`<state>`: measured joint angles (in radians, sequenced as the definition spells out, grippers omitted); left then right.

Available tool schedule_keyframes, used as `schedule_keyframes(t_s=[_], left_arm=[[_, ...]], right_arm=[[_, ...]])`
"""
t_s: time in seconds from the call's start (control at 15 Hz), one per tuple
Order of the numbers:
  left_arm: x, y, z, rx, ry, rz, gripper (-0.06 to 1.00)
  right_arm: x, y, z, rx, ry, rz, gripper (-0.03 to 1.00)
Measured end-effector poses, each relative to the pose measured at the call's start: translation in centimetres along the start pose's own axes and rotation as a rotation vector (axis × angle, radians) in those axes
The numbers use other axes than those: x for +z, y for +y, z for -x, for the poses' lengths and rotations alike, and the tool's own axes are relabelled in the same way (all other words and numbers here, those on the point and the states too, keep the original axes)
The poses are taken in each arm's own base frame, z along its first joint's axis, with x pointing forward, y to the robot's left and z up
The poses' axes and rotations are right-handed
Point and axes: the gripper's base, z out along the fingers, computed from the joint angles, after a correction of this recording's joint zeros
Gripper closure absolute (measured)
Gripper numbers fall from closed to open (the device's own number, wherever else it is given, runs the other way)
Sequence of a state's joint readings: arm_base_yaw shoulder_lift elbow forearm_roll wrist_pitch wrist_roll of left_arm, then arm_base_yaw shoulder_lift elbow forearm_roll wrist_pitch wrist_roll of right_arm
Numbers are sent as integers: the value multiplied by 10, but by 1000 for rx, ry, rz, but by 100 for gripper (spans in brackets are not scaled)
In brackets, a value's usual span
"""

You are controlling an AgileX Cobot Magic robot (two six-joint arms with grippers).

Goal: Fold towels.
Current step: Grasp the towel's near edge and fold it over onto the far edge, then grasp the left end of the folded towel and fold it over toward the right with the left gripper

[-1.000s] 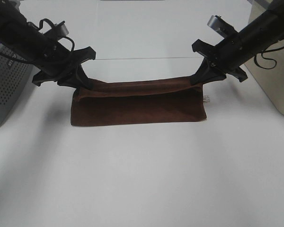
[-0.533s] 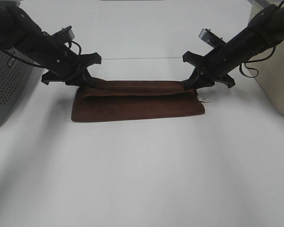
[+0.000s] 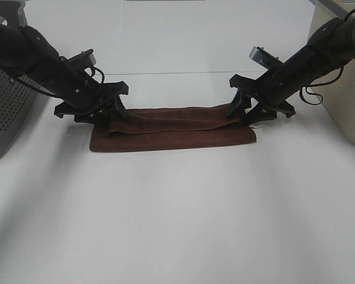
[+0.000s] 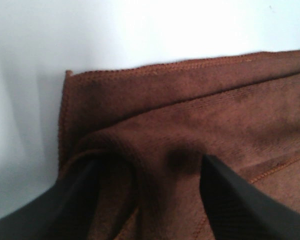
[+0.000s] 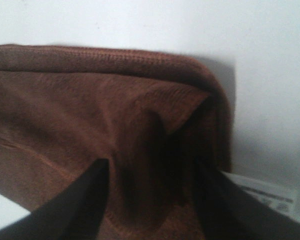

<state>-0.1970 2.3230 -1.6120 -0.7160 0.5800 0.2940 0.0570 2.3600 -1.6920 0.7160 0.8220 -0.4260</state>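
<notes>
While both arms are low at the far side of the towel [image 3: 171,135], the step in hand looks like the end of a lengthwise fold: the cloth lies as a long, narrow strip across the middle of the table [image 3: 177,213], with its upper layer wrinkled and stopping short of the near edge. The left gripper [image 3: 112,115] sits at the strip's left far corner and the right gripper [image 3: 241,113] at its right far corner. In each wrist view, dark fingers [image 4: 72,202] flank a raised ridge of cloth that fills the gap between them. I read both pincers as clamped on the towel, though the fingertips themselves are out of frame, so the hold may be looser than it seems. A white tag [image 5: 270,192] pokes out beside the right-hand corner. The next move, as I judge it, calls for letting both corners go and lifting straight off so that the top layer is not dragged. One end would then be taken and carried over to the other, with the edges kept lined up.
</notes>
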Motion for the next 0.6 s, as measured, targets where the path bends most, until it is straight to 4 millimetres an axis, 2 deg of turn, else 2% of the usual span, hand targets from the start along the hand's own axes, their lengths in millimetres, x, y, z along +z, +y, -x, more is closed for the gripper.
schedule_keyframes(t_s=[0.07, 0.13, 0.27, 0.4, 0.47, 0.6], left_arm=[[0, 0, -1, -1, 6, -2, 32], [-5, -4, 0, 1, 18, -15, 29], [-16, -10, 3, 17, 10, -26, 28], [-43, -21, 13, 55, -43, -26, 28], [-50, -21, 16, 54, -51, -15, 28], [-51, -12, 11, 14, 18, 25, 28]], right_arm=[[-1, 1, 0, -3, 5, 4, 30], [-8, 5, -1, -18, 20, 8, 19], [-16, 11, -1, -36, 27, 8, 15], [-33, 20, -1, -45, 25, 12, 14], [-38, 23, -2, -44, 30, 17, 14], [-47, 27, -4, -42, 47, -1, 14]])
